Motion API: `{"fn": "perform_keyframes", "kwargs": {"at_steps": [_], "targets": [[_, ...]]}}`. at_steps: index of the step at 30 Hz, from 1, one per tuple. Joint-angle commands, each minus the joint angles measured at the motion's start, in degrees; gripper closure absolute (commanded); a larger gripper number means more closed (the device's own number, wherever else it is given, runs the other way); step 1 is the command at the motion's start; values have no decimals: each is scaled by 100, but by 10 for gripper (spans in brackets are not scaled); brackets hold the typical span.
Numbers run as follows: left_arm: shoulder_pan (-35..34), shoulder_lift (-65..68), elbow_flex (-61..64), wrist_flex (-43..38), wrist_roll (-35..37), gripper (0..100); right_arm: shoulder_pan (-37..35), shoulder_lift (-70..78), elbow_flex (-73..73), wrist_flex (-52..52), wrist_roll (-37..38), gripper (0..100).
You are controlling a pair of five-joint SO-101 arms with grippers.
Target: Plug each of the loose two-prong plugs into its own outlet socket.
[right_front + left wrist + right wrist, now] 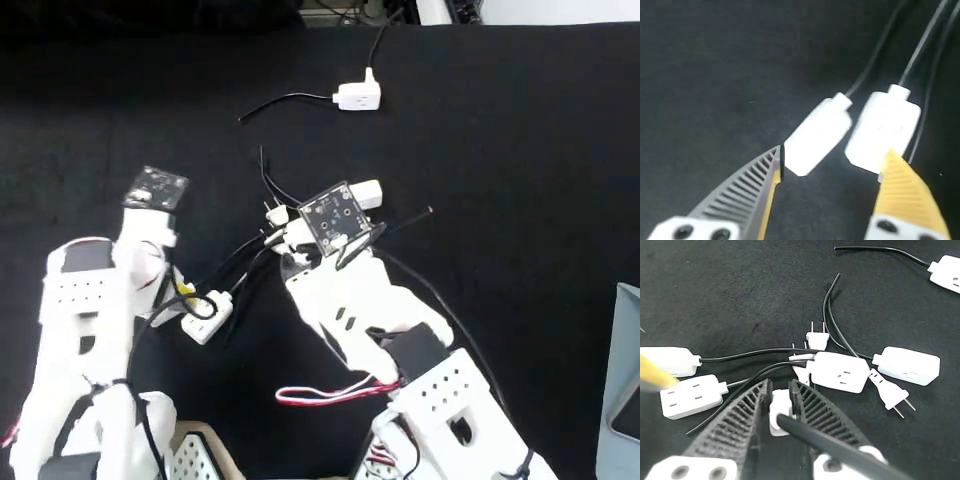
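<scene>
**Left wrist view.** The left gripper [834,152] is spread open and holds nothing; it has one grey ribbed finger and one yellow. Just past the tips, on the black table [715,75], lie socket A [817,135] and socket B [883,129]. Both are white, side by side and apart, each with a thin black cord at its far end. The yellow tip overlaps the near edge of socket B; contact cannot be told. Any print on either is too blurred to read.

**Right wrist view.** The right gripper [779,385] has its black ribbed fingers clenched on the held plug [779,412], whose white body sits between them. Just beyond the tips is the centre socket [840,371], slotted face up. Beside it stands plug C [816,340], prongs pointing away from the gripper. Near both the centre socket and socket E [907,365] lies plug D [888,390]. Well apart is socket F [946,271], with a black cord attached. The pair by the left gripper shows its slot faces here, a yellow finger beside them. Marks on the faces are too small to tell.

**High view.** This adds the layout. The left arm is at the table's near left by that pair. The right arm's wrist board covers part of the centre socket. Toward the far edge socket F sits alone, with cords leaving two sides.
</scene>
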Motion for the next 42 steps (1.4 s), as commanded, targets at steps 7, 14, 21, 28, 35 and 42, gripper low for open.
{"fn": "perform_keyframes", "kwargs": {"at_steps": [7, 14, 21, 28, 35, 42], "targets": [[-910, -1591, 259, 88, 44, 690, -1020, 1349, -479, -35, -457, 986], [-1921, -3007, 1086, 62, 413, 690, -1785, 2457, -813, -607, -554, 986], [-2589, -3851, 1648, 62, 985, 690, -1969, 3160, -1182, -1055, -554, 986], [-2668, -3947, 1780, -79, 1600, 690, -1969, 4066, -1543, -1714, -527, 987], [-2923, -3947, 2097, -519, 1899, 690, -2277, 4171, -1552, -1996, -536, 987], [-2932, -3956, 2352, -668, 1899, 690, -2338, 4224, -1508, -2382, -545, 987]]}}
